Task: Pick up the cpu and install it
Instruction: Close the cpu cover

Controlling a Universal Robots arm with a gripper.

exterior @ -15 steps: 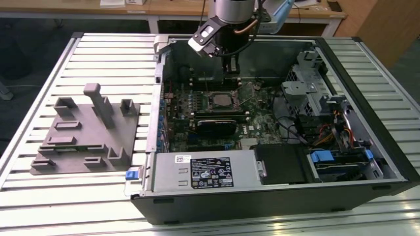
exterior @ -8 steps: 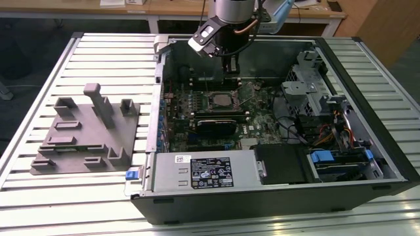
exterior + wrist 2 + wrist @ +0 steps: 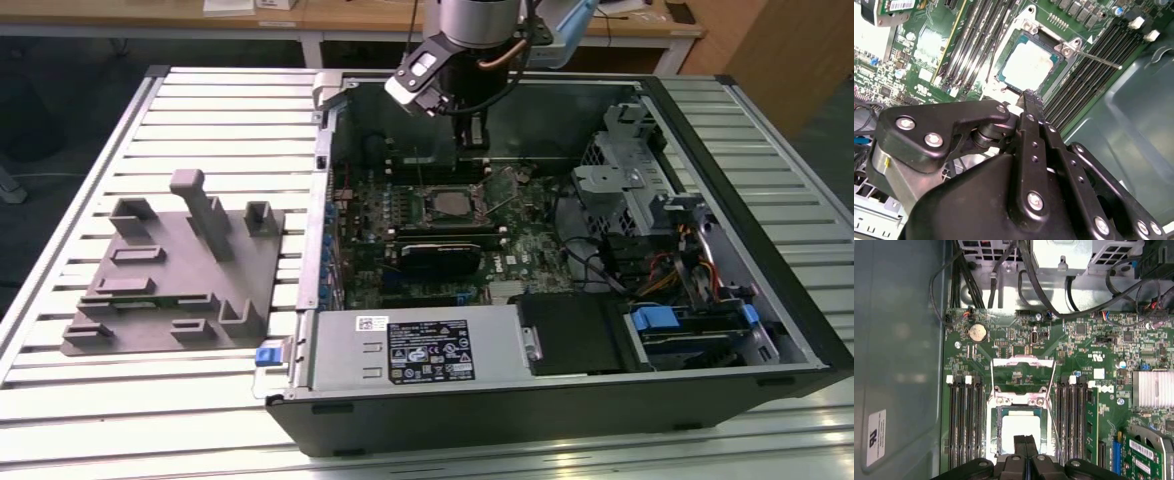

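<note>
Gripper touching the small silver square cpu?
Apart. In the exterior view the black gripper hangs clear above the small silver square cpu, a gap between them.

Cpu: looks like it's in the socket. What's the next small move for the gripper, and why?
Probably a short sideways move, to the right in the exterior view. The cpu lies in the socket, the gripper is shut and empty just over its edge, and the retention frame stands open beside it, so closing it likely comes next.

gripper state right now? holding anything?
Gripper: shut, fingertips together, nothing between them. It hangs over the cpu, which sits in the socket.
</note>
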